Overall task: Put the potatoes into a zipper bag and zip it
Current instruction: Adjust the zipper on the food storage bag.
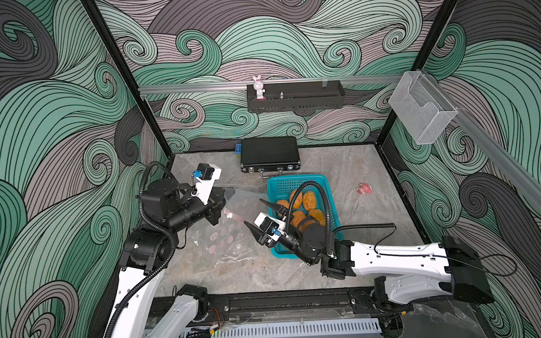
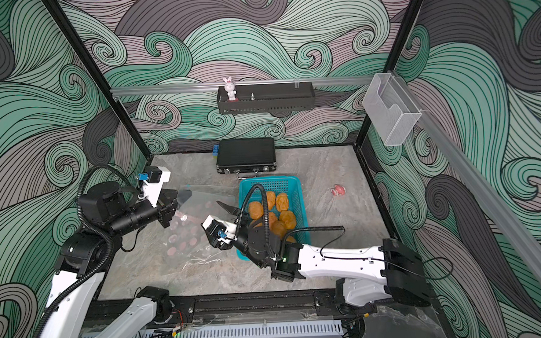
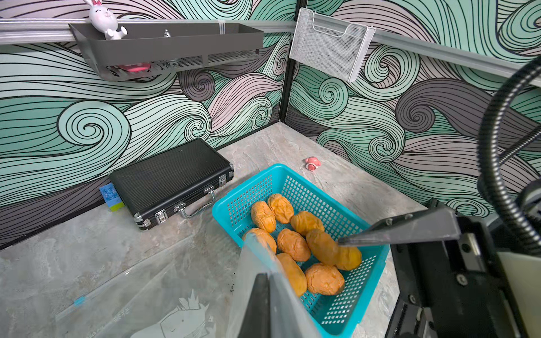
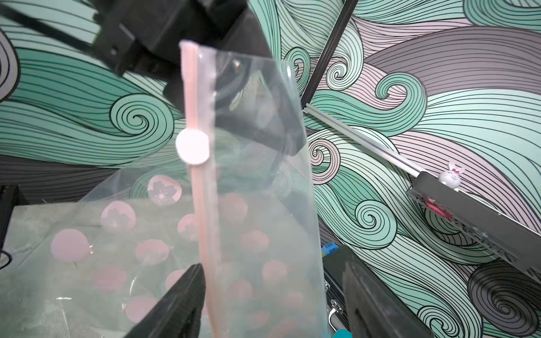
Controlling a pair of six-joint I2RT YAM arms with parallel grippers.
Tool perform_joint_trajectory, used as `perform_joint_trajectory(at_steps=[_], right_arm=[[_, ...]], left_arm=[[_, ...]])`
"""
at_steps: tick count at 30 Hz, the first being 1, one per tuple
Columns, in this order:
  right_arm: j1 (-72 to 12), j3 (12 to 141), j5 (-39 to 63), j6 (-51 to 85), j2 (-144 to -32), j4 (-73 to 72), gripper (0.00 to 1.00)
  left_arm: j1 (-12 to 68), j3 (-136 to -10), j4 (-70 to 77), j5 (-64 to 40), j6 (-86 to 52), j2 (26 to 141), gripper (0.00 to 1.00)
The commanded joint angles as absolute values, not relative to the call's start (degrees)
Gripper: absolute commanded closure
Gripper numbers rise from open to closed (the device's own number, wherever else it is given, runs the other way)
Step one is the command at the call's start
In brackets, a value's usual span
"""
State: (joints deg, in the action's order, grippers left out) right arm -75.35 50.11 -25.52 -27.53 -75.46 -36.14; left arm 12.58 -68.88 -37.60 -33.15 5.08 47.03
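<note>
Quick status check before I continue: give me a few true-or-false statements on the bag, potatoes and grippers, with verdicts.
1. The potatoes in view all lie in the teal basket. True.
2. The left gripper is open and empty. False: it is shut on the zipper bag at a corner.
3. The right gripper holds a potato. False: its jaws stand open around the bag's zipper edge.
4. The black case is closed. True.
</note>
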Motion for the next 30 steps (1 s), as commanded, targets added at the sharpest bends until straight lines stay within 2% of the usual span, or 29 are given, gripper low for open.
perform_joint_trajectory(at_steps=[1,10,14,22,25,30], right_arm=[[-75.1,52.2,-24.8,-27.1,-74.8,-35.8,0.35],[-75.6,54.4,-24.0,-27.5,-78.9,-35.9,0.22],[-75.7,56.2,-27.1,-28.0,-81.5,-36.3,0.22],[-75.3,58.6,-29.5,-26.5,-84.3,-35.8,0.26],[-74.7,58.5,-29.7,-25.8,-84.5,-35.5,0.35],[-73.9,57.3,-28.3,-24.5,-84.1,-35.7,0.43]], left_arm=[[13.1,-71.0,-38.5,-32.4,3.9,47.0,1.0],[13.9,-72.0,-40.0,-28.7,2.1,48.3,1.0],[14.1,-72.6,-41.1,-27.0,1.7,48.9,1.0],[14.8,-73.1,-42.3,-26.1,1.5,49.5,1.0],[14.9,-73.3,-42.4,-26.2,1.5,49.2,1.0],[14.9,-73.7,-42.9,-26.2,1.9,49.5,1.0]])
